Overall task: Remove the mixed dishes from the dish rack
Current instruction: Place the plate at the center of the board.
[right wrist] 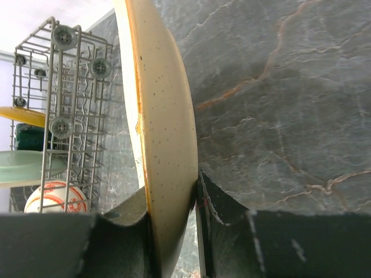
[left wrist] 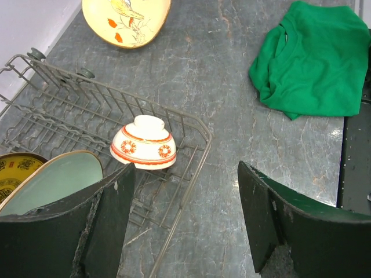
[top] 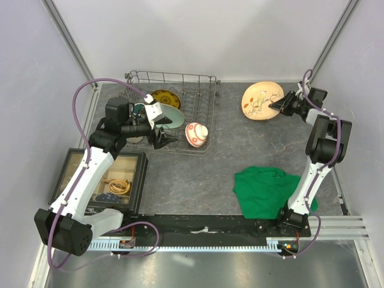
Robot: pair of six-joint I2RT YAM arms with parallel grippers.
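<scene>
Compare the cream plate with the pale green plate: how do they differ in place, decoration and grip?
The cream plate is outside the dish rack, at the far right of the table; the pale green plate leans inside the rack. The right gripper clamps the cream plate's rim; no gripper holds the pale green plate. The cream plate has a painted bird and branch; the pale green plate is plain. Both are round.

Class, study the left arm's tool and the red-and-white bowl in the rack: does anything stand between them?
Nothing solid does. The open left tool faces the red-and-white bowl, foot up in the dish rack, with only low rack wires under the path. The mint-green plate stands off to the side.
</scene>
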